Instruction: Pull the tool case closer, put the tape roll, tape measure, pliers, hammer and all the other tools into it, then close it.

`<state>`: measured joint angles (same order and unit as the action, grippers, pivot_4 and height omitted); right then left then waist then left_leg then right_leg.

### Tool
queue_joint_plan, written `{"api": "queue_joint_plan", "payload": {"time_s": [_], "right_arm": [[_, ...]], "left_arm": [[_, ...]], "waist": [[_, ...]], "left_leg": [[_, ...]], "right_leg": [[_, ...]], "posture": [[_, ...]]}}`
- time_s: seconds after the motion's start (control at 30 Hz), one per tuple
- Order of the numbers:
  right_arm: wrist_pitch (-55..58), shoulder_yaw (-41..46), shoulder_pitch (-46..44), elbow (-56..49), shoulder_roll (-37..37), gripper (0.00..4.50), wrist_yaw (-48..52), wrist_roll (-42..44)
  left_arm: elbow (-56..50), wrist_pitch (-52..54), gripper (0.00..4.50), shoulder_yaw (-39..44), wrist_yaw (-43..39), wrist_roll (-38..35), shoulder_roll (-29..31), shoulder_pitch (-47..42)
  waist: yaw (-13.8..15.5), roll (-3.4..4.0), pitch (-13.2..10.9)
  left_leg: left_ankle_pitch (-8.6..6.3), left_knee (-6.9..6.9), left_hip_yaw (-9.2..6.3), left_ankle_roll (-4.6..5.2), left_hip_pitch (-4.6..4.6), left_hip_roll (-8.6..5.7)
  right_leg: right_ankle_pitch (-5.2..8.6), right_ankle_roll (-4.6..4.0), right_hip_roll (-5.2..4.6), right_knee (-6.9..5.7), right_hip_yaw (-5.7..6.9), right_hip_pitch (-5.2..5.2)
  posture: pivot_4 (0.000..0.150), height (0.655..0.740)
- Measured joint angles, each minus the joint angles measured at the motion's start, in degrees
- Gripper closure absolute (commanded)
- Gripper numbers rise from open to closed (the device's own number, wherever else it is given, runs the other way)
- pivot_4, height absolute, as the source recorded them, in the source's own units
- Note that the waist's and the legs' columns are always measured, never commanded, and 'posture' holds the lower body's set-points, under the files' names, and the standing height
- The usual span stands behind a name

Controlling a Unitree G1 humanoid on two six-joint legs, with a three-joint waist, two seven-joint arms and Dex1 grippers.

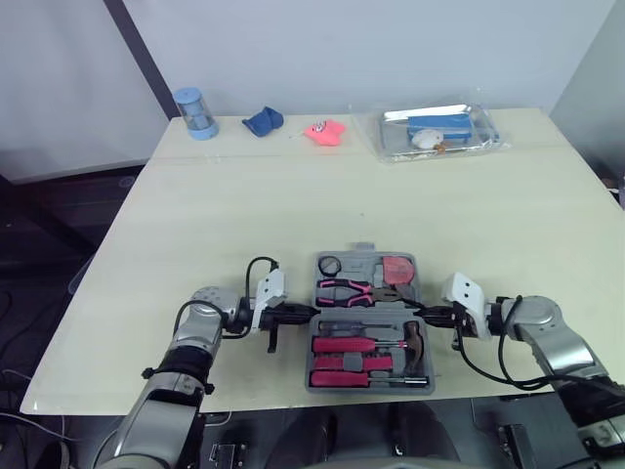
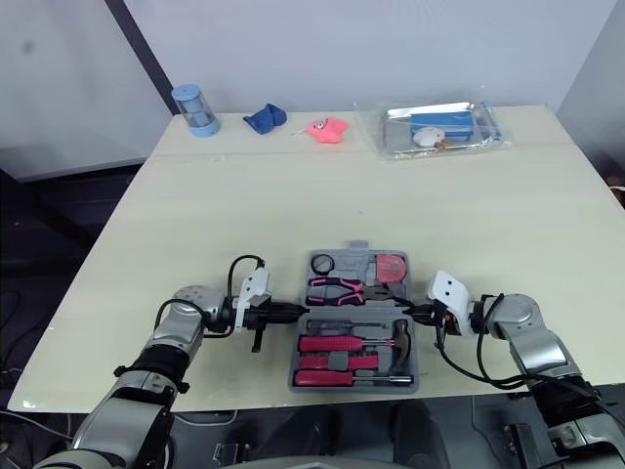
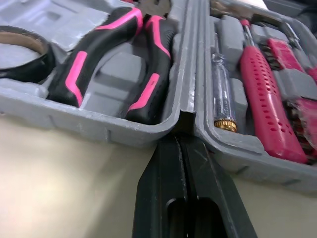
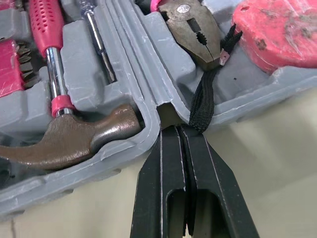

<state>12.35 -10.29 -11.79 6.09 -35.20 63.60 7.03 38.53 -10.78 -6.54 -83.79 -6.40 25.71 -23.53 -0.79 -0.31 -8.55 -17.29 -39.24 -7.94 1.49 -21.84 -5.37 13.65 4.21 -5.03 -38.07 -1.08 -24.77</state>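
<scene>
The grey tool case point(image 1: 363, 260) lies open near the table's front edge. In it are a black tape roll point(image 1: 329, 265), pink-handled pliers point(image 1: 347, 290), a red tape measure point(image 1: 396, 269), a hammer point(image 1: 415, 342) and pink-handled screwdrivers point(image 1: 342, 344). My left gripper point(image 1: 311, 313) is shut, its tips at the hinge notch on the case's left side point(image 3: 181, 141). My right gripper point(image 1: 426, 315) is shut too, with its tips at the hinge notch on the right side point(image 4: 179, 130), beside the hammer head point(image 4: 74, 139) and a black strap point(image 4: 208, 94).
Along the far edge stand a blue jar point(image 1: 196, 113), a blue cloth point(image 1: 263, 120), a pink object point(image 1: 325, 131) and a clear plastic bag point(image 1: 435, 132). The bare tabletop point(image 1: 244, 215) stretches between them and the case. The front table edge runs just below the case.
</scene>
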Motion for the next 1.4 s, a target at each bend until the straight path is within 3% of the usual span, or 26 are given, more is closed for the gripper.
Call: {"api": "queue_joint_plan", "payload": {"time_s": [0.23, 1.4], "right_arm": [[0.09, 0.13, 0.21, -0.14, -0.31, 4.50, -0.09, 0.00], [-0.03, 1.51, 1.61, -0.58, -1.19, 4.50, -0.17, 1.06]], "left_arm": [[-4.27, 3.13, 4.48, -0.79, 0.18, -0.21, 0.38, 2.11], [-0.57, -1.22, 4.48, -0.50, 1.85, -0.62, 0.53, 0.49]], "waist": [[0.07, 0.00, 0.00], [0.33, 0.06, 0.06]], "left_leg": [[0.00, 0.00, 0.00, 0.00, 0.00, 0.00], [0.00, -0.05, -0.03, 0.00, 0.02, -0.02]], "right_leg": [[0.00, 0.00, 0.00, 0.00, 0.01, 0.01], [-0.02, 0.04, -0.02, -0.01, 0.03, 0.06]], "posture": [[0.150, 0.7400], [0.150, 0.7400]]}}
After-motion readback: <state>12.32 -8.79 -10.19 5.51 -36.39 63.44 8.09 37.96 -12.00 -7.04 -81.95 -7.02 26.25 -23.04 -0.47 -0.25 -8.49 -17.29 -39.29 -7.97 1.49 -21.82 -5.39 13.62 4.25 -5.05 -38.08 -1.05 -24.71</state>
